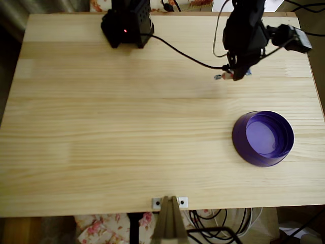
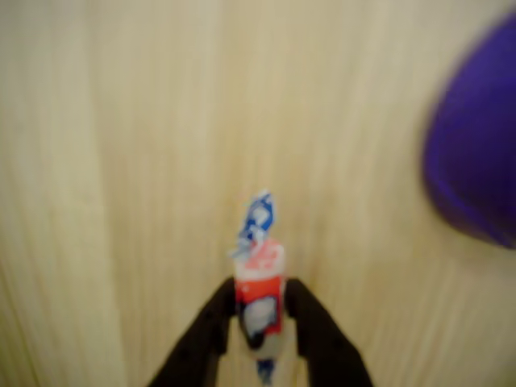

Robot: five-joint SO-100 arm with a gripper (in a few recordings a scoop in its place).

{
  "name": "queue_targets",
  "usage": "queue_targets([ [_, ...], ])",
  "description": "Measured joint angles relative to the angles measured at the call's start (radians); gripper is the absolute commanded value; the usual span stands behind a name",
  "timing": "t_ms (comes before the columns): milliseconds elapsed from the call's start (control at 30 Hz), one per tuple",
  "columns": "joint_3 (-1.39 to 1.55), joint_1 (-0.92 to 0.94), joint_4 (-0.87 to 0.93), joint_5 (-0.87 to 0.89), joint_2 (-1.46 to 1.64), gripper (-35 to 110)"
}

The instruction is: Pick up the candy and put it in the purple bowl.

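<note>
The gripper (image 2: 260, 316) has the candy (image 2: 260, 297) and the bowl (image 1: 263, 138) is waiting.

The two black fingers (image 2: 211, 326) are squeezed nearly together, with the candy pinched between them. One twisted blue end sticks out past the tips. In the overhead view the gripper (image 1: 232, 74) and candy (image 1: 226, 76) are well apart from the bowl, on the far side of it, toward the back of the table (image 1: 127, 132). The bowl has nothing in it. The candy is thin and its wrapper looks slippery, so it could slide out on the way over. If the fingers let go too early, it might land beside the bowl, or hit the rim and bounce off.
</note>
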Motion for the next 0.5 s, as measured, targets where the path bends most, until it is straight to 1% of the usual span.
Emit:
queue_targets([
  [233, -0.169, 0.08, -0.003, 0.083, -0.035, 0],
  [500, -0.431, 0.149, -0.026, 0.204, -0.259, 0],
])
